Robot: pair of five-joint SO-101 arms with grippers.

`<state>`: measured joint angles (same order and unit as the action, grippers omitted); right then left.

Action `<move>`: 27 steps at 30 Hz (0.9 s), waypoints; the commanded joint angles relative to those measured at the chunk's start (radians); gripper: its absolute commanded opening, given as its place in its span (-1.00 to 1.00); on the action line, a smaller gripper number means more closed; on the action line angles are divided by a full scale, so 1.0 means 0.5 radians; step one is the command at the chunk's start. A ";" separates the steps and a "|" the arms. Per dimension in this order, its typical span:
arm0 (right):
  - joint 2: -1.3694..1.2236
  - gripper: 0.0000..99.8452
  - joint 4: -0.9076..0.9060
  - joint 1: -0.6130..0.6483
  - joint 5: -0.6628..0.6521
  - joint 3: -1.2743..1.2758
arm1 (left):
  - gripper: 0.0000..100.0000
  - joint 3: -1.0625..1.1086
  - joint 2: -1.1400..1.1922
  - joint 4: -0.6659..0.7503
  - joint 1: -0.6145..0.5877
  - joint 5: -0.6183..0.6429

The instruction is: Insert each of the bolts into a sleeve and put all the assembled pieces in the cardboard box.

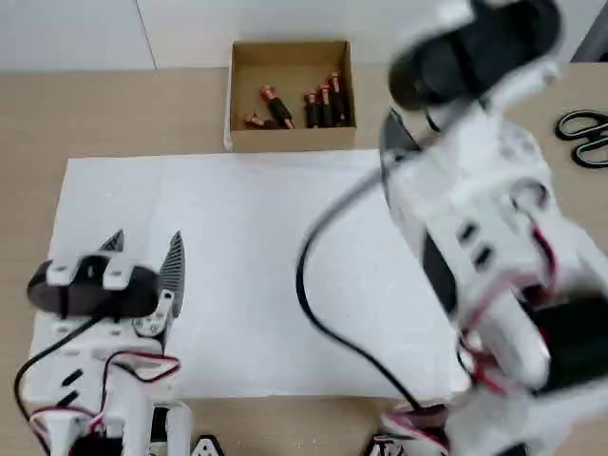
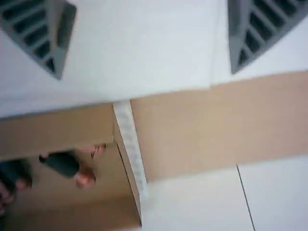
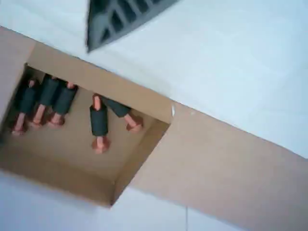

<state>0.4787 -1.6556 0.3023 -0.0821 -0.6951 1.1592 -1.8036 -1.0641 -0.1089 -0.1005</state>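
Observation:
The cardboard box [image 1: 290, 141] stands at the table's far middle and holds several copper bolts in black sleeves [image 1: 318, 106]. My left gripper [image 1: 144, 255] hovers low over the near left of the white sheet, open and empty, far from the box. In the left wrist view its fingers [image 2: 43, 33] stand wide apart, with the box [image 2: 127, 144] and a sleeved bolt [image 2: 65, 163] beyond. My right gripper [image 1: 391, 138] hangs just right of the box, open and empty. One of its fingers [image 3: 120, 17] shows above the box [image 3: 139, 154] and the assembled pieces [image 3: 98, 122].
A white paper sheet [image 1: 247, 275] covers the middle of the table. Scissors [image 1: 584, 136] lie at the far right edge. A black cable [image 1: 318, 304] loops over the sheet from the right arm.

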 commanded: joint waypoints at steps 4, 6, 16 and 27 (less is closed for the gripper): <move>0.446 -0.75 -0.020 -0.002 -0.006 0.276 | -0.58 0.262 -0.009 0.227 -0.009 -0.015; 0.618 -0.75 -0.020 -0.005 -0.006 0.448 | -0.58 0.321 -0.009 0.239 -0.009 -0.012; 1.352 -0.75 0.428 -0.051 -0.015 1.964 | -0.58 0.624 -0.009 0.301 -0.009 -0.009; 1.855 -0.75 1.837 -0.370 -0.018 3.716 | -0.58 0.974 -0.009 0.466 0.000 -0.003</move>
<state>1.3487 -0.8884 0.1335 -0.0821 0.9682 1.6318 -1.7990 -0.8569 -0.1089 -0.1005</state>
